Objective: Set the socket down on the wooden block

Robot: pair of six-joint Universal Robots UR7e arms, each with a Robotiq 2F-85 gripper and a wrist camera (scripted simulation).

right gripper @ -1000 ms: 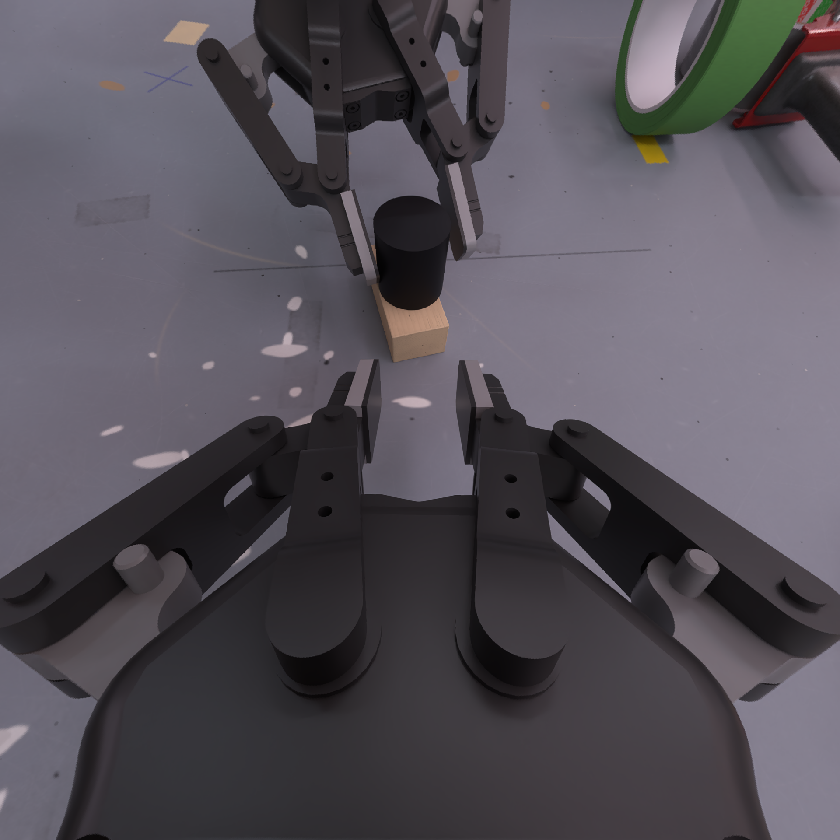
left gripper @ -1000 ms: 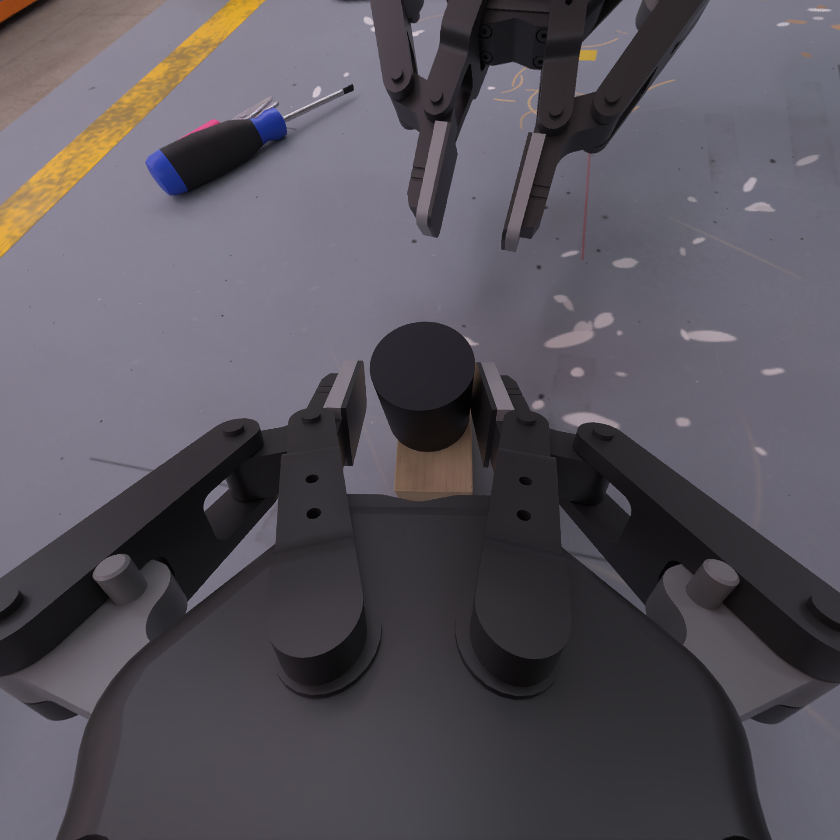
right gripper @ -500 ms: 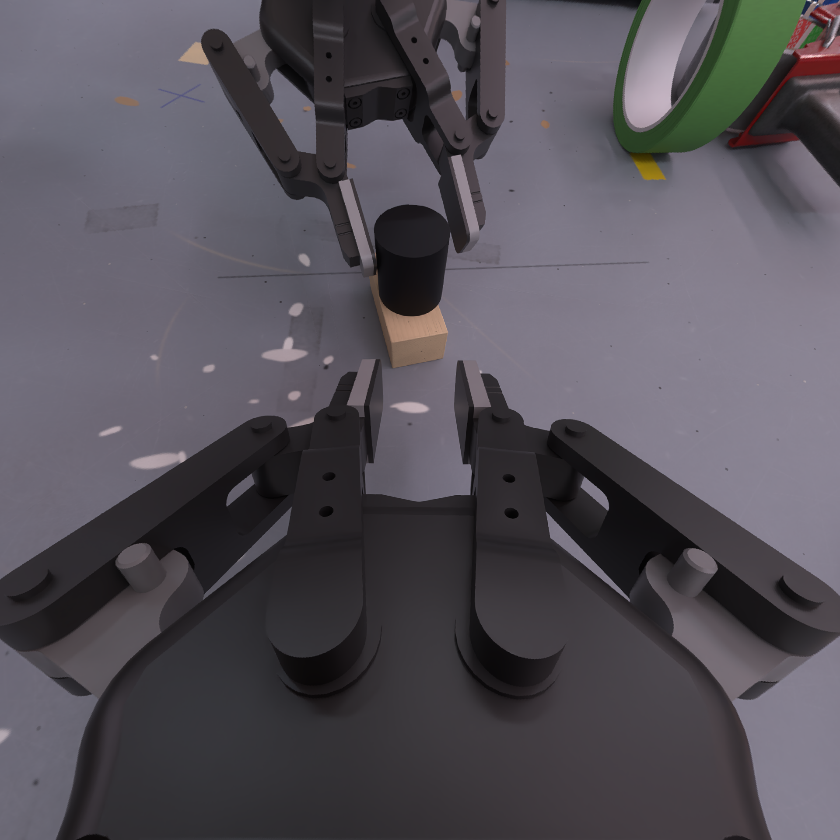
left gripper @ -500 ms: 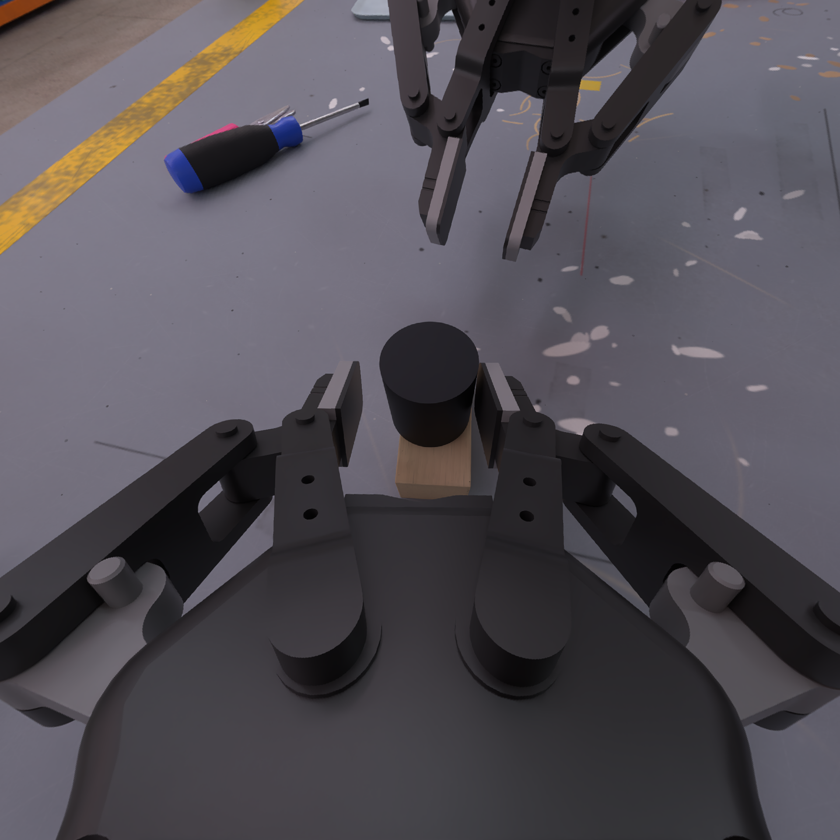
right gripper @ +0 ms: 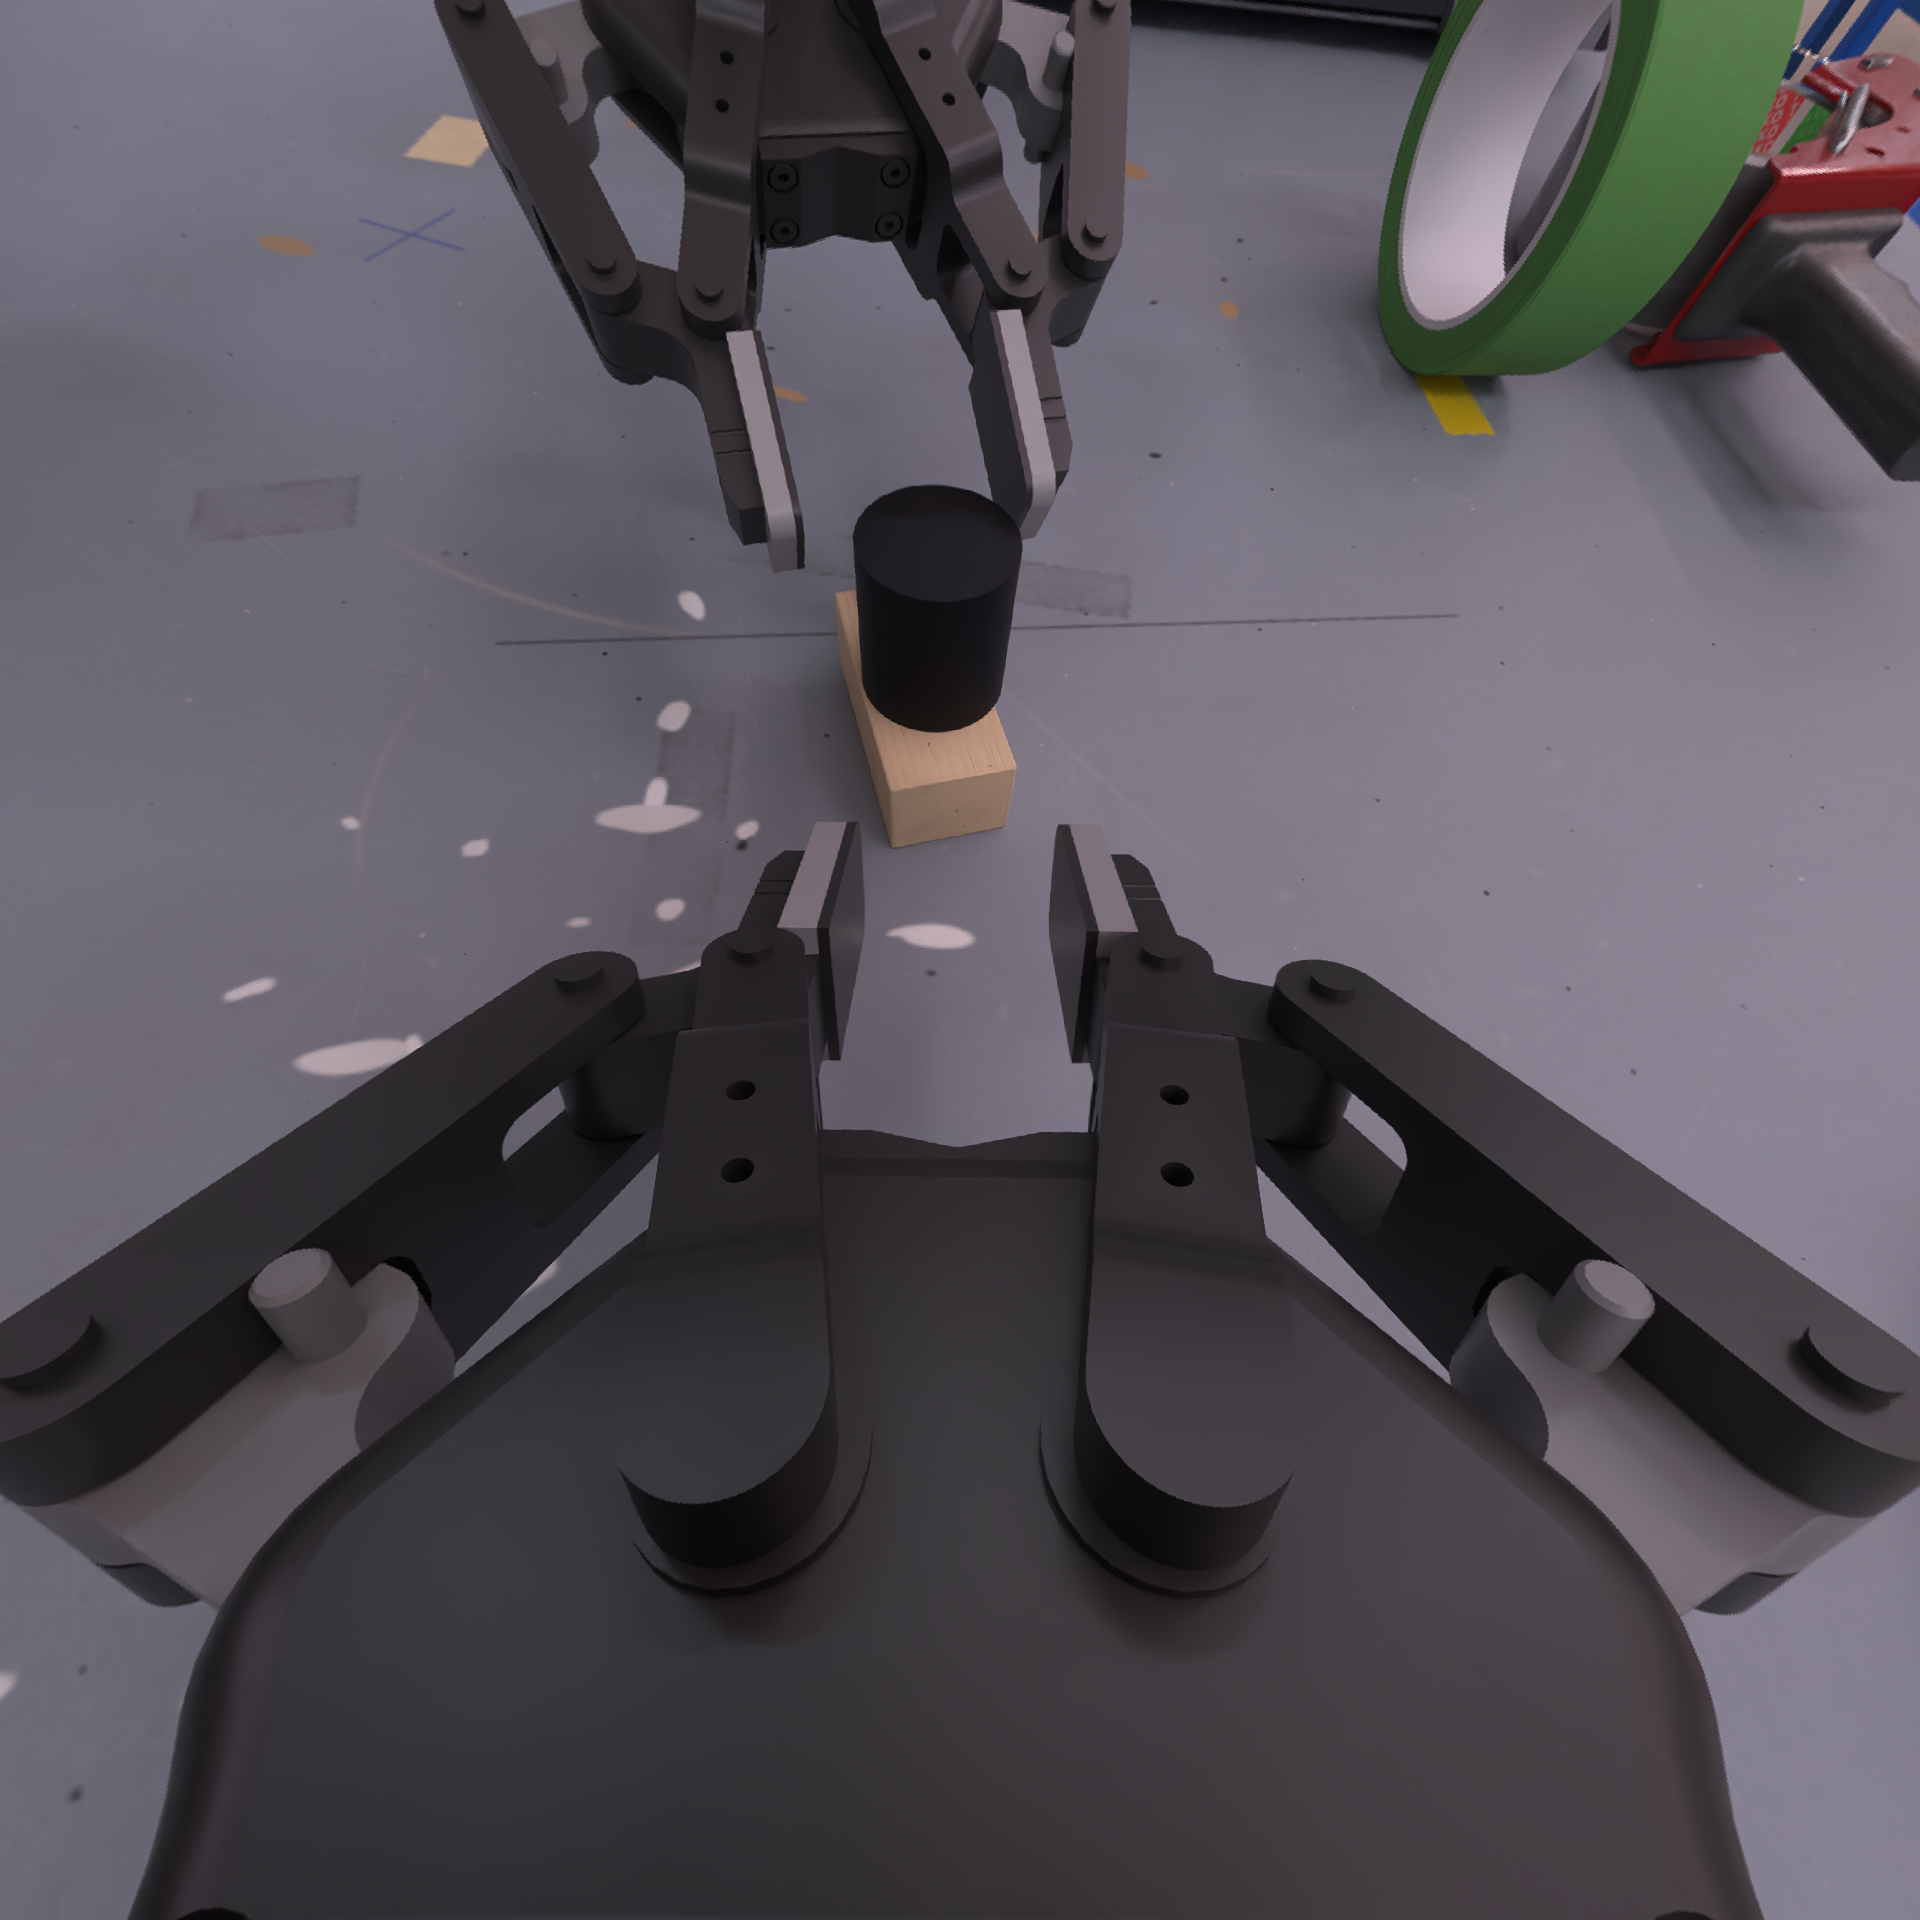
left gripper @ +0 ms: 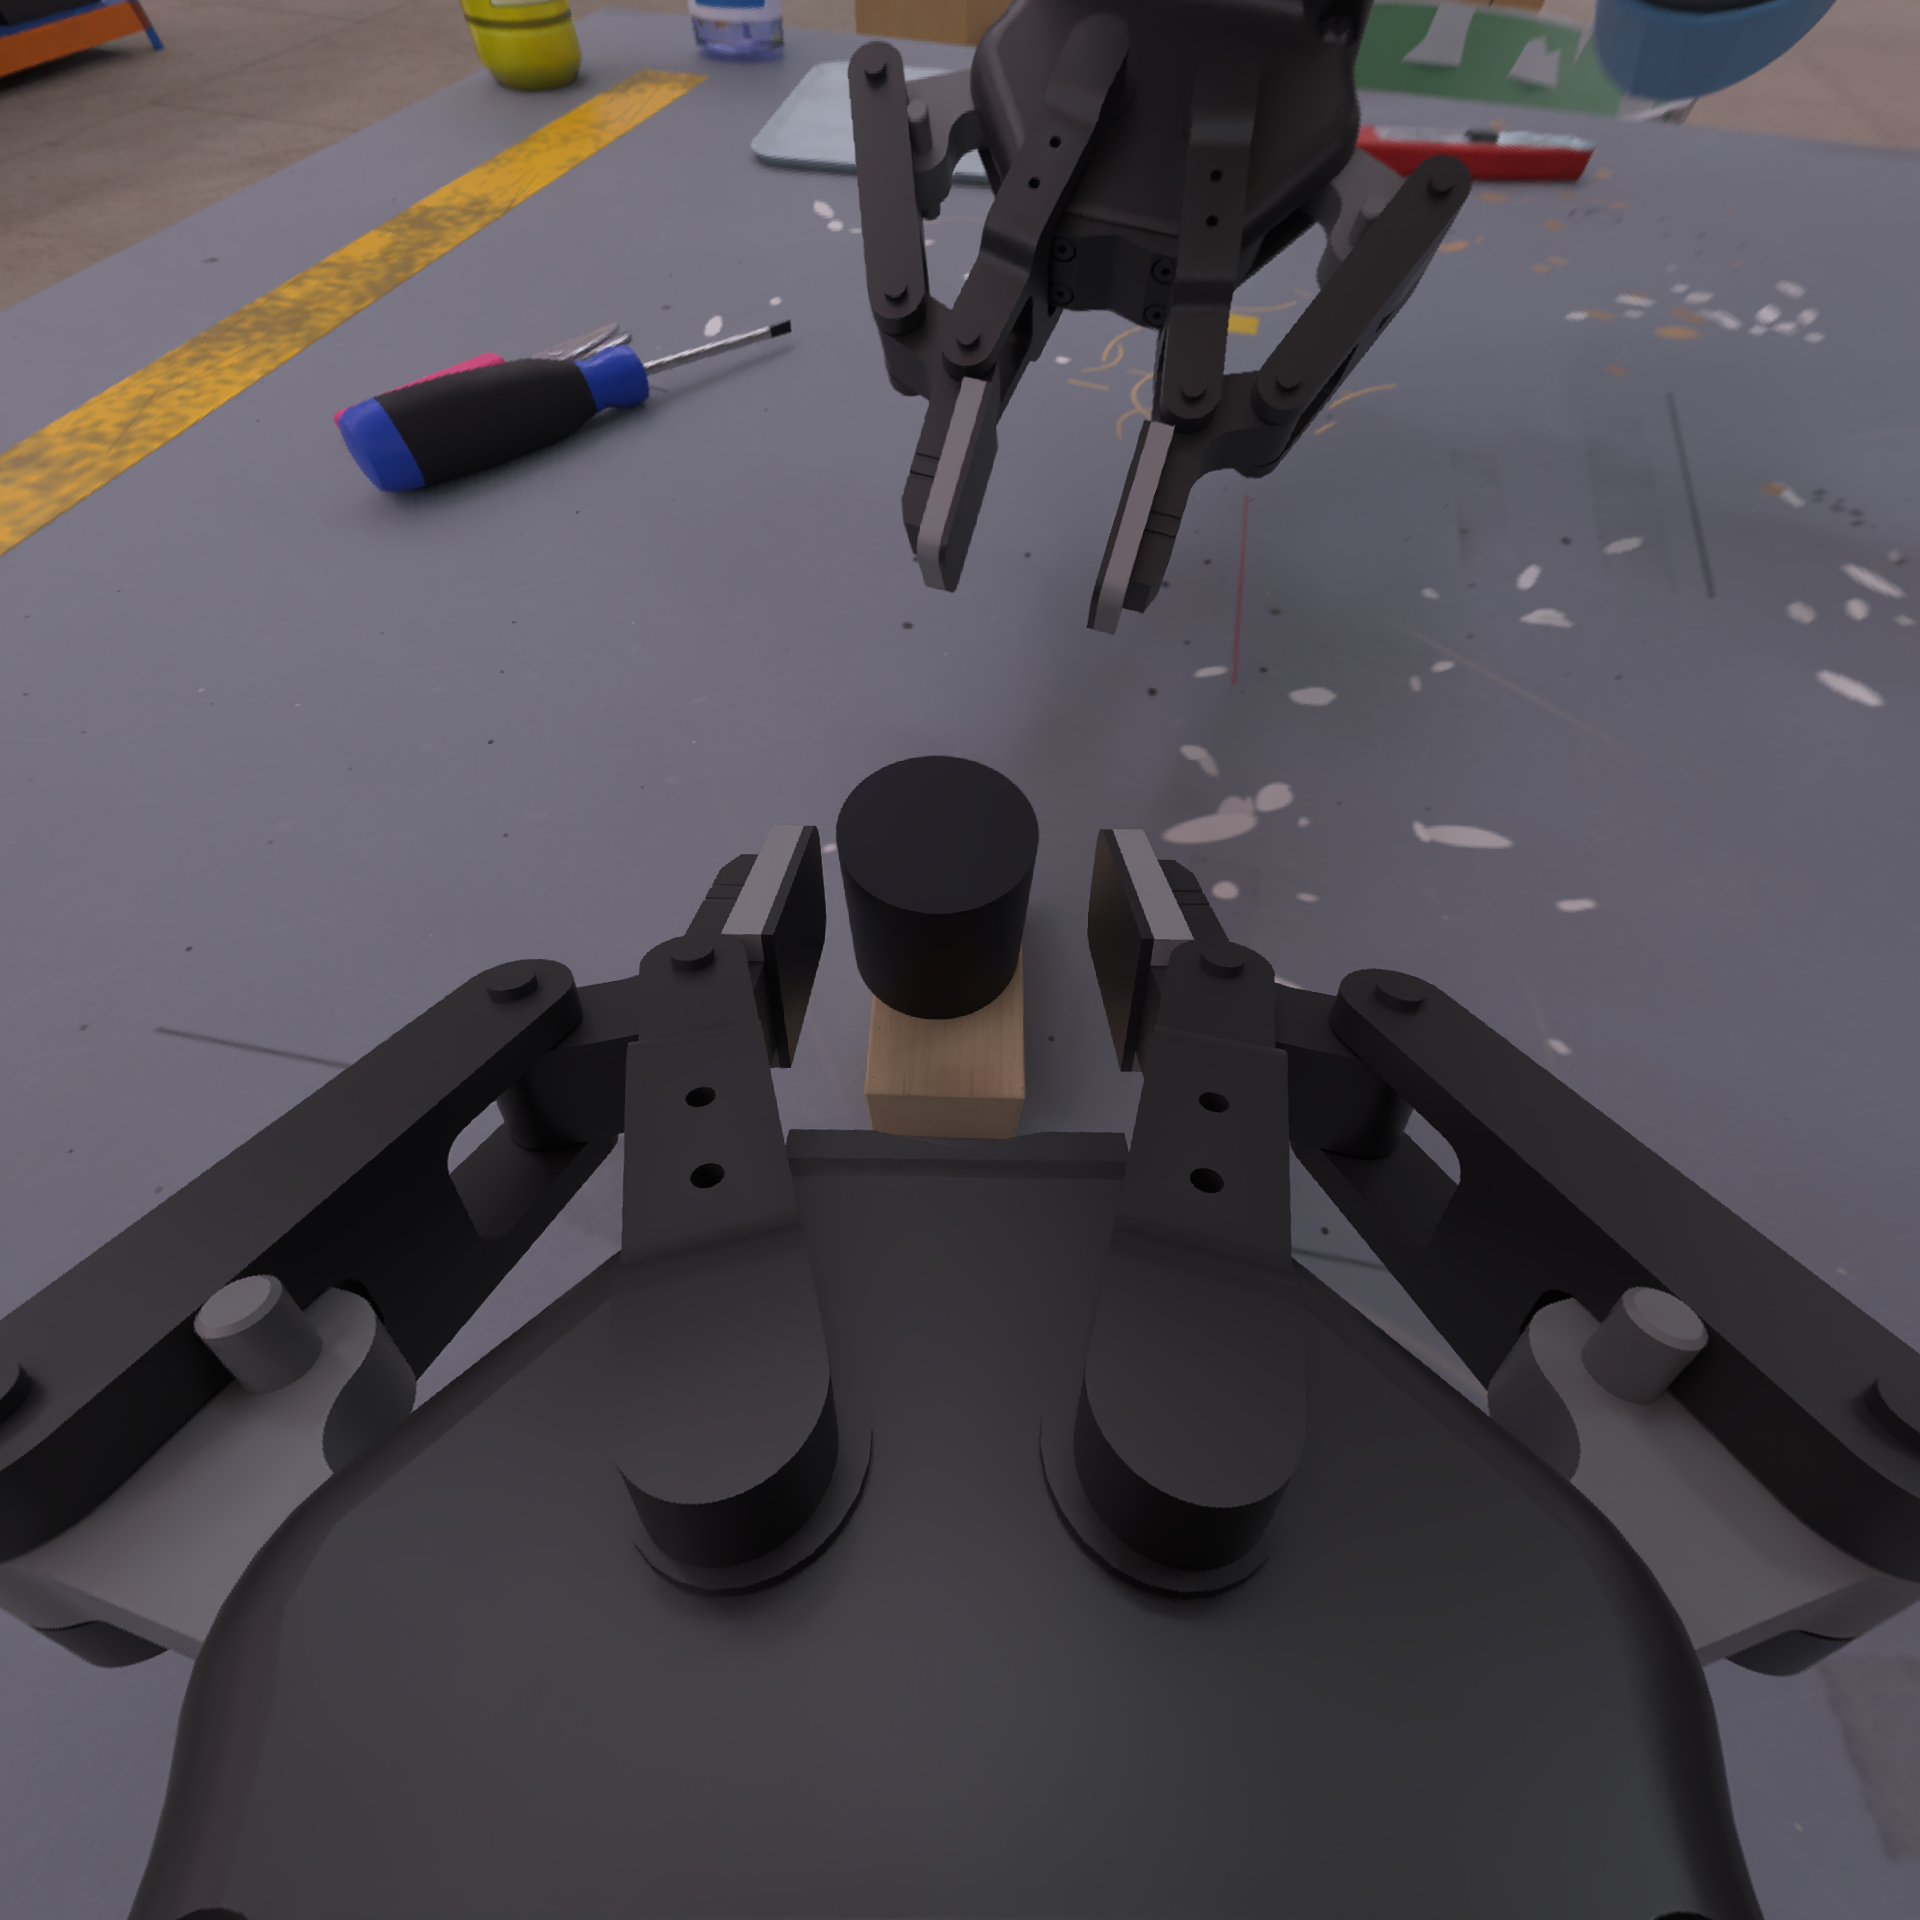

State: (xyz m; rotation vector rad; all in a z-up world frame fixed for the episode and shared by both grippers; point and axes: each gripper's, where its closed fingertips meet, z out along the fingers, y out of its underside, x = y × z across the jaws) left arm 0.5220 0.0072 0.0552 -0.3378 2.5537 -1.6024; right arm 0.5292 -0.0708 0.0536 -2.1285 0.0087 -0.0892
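Observation:
The socket [left gripper: 937,883], a black cylinder, stands upright on the pale wooden block [left gripper: 945,1070] on the grey table. My left gripper [left gripper: 951,935] is open, its pads apart from the socket on both sides. In the right wrist view the socket [right gripper: 933,608] and block [right gripper: 943,784] sit ahead, with the left gripper [right gripper: 904,520] above and behind the socket's top. My right gripper [right gripper: 956,925] is open and empty, just short of the block. It also shows in the left wrist view [left gripper: 1029,592], hanging above the table beyond the socket.
A screwdriver [left gripper: 499,410] with a black and blue handle lies at the left. A yellow stripe [left gripper: 343,281] runs along the table's left side. A green tape roll [right gripper: 1558,177] stands at the right beside a red clamp [right gripper: 1808,239].
My left gripper has opened off the socket and risen, leaving the socket standing on the block. My right gripper has drawn back a little.

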